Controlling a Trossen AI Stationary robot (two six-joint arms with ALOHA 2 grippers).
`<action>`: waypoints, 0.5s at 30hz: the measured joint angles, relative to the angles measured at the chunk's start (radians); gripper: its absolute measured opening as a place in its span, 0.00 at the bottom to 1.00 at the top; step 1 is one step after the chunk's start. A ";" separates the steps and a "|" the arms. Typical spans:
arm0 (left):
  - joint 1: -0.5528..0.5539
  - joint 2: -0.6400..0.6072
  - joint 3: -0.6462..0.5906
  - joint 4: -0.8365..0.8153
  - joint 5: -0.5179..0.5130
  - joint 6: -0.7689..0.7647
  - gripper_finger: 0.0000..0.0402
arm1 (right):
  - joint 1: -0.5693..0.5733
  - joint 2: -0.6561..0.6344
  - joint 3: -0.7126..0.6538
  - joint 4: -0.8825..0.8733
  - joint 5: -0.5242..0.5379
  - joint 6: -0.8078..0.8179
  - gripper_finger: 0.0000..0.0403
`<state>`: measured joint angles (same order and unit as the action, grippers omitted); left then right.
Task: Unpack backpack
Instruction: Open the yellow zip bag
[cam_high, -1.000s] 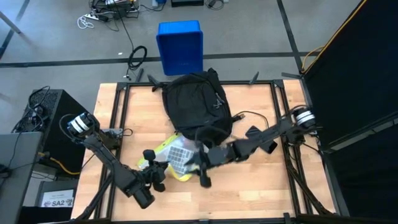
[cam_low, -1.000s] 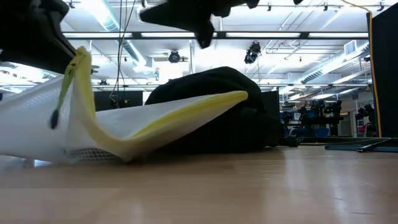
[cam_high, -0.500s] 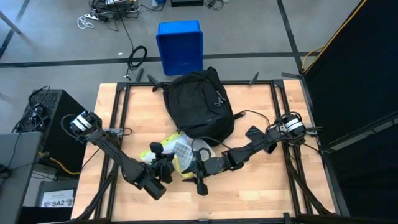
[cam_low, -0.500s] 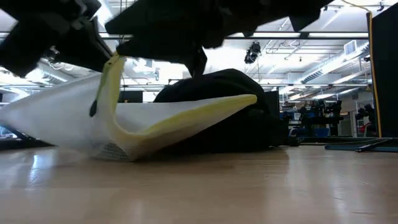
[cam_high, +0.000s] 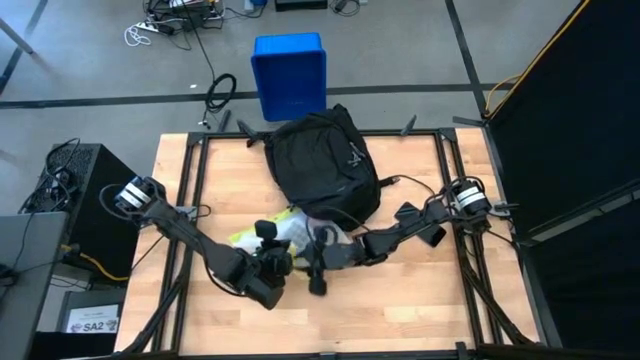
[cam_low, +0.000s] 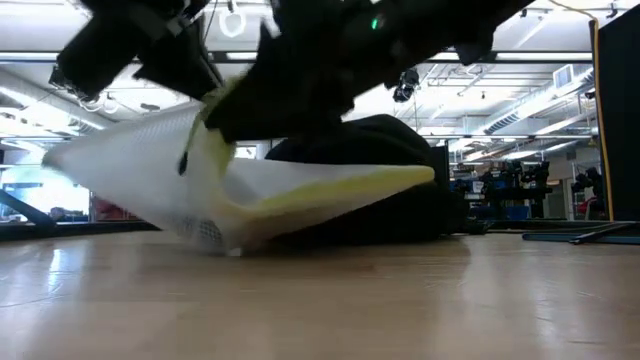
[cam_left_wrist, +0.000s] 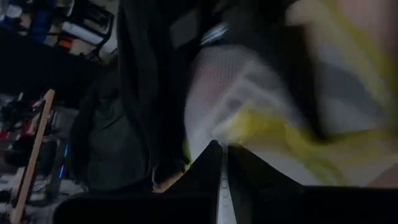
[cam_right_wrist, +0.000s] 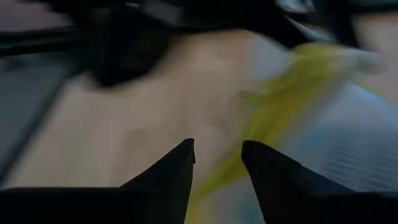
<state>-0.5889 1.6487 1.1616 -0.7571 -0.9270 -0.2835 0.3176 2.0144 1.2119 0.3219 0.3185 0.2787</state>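
The wooden bench (cam_high: 400, 310) fills the middle of the high view, framed by dark rails. On its far half lies the backpack (cam_high: 320, 165), a large black rounded bag, flat on the wood with its top end toward the far edge. Just beyond that edge, on the floor, stands a blue bin (cam_high: 290, 75).

Both dark arms reach in toward the middle of the bench, nearer than the backpack. The left arm runs from its base at the left side diagonally inward, and the left gripper (cam_high: 272, 262) sits at the near edge of a white mesh pouch with yellow trim (cam_high: 290, 228). Its jaws are together, and in the left wrist view the pouch's yellow edge (cam_left_wrist: 261, 127) lies right ahead of the fingertips, so the jaws appear clamped on it. The low view shows the pouch (cam_low: 140, 175) lifted on one side under the dark arm, with its other yellow-edged end (cam_low: 370, 185) stretched out low in front of the backpack (cam_low: 390, 150).

The right arm comes in from the right side, and the right gripper (cam_high: 318, 270) hangs just beside the left one, near the pouch. In the right wrist view its jaws stand partly apart with the pouch's yellow edge running into the gap between the fingers (cam_right_wrist: 168, 180), not yet gripped.
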 joint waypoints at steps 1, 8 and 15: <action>0.004 0.000 0.010 0.001 0.022 0.019 0.00 | -0.009 0.000 0.000 -0.012 0.011 0.013 0.30; 0.008 0.000 0.023 0.000 0.035 0.047 0.00 | -0.041 0.000 0.000 -0.005 0.022 0.059 0.25; 0.007 0.000 0.023 0.002 0.047 0.040 0.00 | -0.043 0.000 0.000 -0.005 0.022 0.038 0.25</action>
<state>-0.5816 1.6485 1.1847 -0.7550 -0.8796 -0.2432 0.2745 2.0148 1.2118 0.3172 0.3401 0.3170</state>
